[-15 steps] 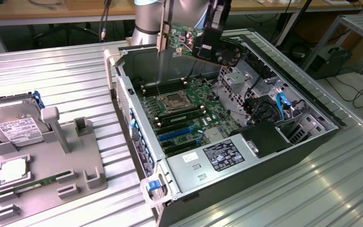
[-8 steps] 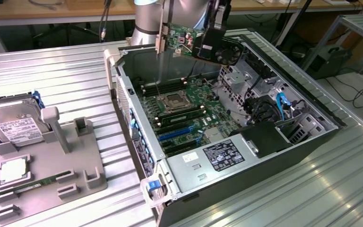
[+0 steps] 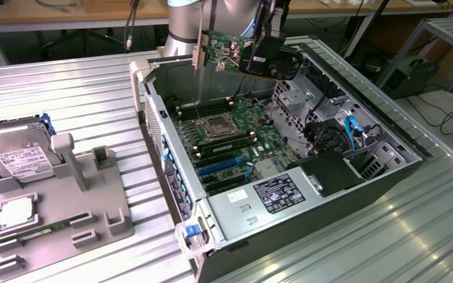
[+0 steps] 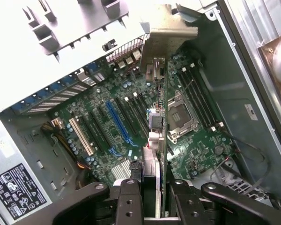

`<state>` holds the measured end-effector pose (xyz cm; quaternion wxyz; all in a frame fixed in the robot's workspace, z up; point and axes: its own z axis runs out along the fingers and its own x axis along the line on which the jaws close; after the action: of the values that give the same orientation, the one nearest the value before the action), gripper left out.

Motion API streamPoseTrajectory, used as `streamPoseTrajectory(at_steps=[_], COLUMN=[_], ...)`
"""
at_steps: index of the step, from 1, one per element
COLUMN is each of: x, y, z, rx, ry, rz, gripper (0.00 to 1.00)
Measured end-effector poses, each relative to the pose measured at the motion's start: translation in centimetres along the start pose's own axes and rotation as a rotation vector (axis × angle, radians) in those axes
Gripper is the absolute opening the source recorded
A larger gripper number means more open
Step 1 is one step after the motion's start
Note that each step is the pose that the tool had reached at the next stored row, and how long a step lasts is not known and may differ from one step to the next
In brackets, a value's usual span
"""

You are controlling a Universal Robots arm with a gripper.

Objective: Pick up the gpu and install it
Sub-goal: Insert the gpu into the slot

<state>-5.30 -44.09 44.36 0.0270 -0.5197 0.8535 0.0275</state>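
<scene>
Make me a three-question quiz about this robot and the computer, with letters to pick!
1. Where is the gpu? A) lying on the grey tray B) in the air over the open computer case C) plugged into the motherboard
2. What colour is its board? A) red B) green C) white
3. What is the gripper doing? A) shut on the gpu B) open, empty C) shut on the hard drive
Answers: 1B, it hangs above the case; 2B, green shows beside the black fan; 3A, fingers clamp the card from both sides.
</scene>
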Motion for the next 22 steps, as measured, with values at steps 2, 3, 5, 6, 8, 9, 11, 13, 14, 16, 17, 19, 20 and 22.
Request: streamPoseTrajectory(at_steps=[2,3,5,6,8,9,11,13,14,16,17,19,20,22], x=[0.0,0.0,0.0,0.0,0.01,0.01,0.01,0.01,0.01,0.01,0.01,0.01,0.01,0.01], y=[0.0,0.0,0.0,0.0,0.0,0.0,0.0,0.0,0.0,0.0,0.0,0.0,0.0,0.0], z=[0.01,0.03,0.05,0.06,0.08,0.09,0.1,0.1,0.11,0.13,0.13,0.14,0.15,0.17], rx=[-0.0015,-0.0021,-0.0029,-0.0038,-0.0054,-0.0062,-0.0076,-0.0091,-0.0104,-0.0126,-0.0132,-0.0145,-0.0151,-0.0163], ry=[0.0004,0.0005,0.0008,0.001,0.0014,0.0016,0.002,0.0024,0.0027,0.0032,0.0034,0.0037,0.0038,0.0041], rz=[-0.021,-0.028,-0.039,-0.05,-0.072,-0.083,-0.102,-0.121,-0.139,-0.168,-0.177,-0.193,-0.202,-0.218], gripper=[0.28,0.28,0.28,0.28,0.28,0.28,0.28,0.28,0.28,0.28,0.28,0.28,0.28,0.28])
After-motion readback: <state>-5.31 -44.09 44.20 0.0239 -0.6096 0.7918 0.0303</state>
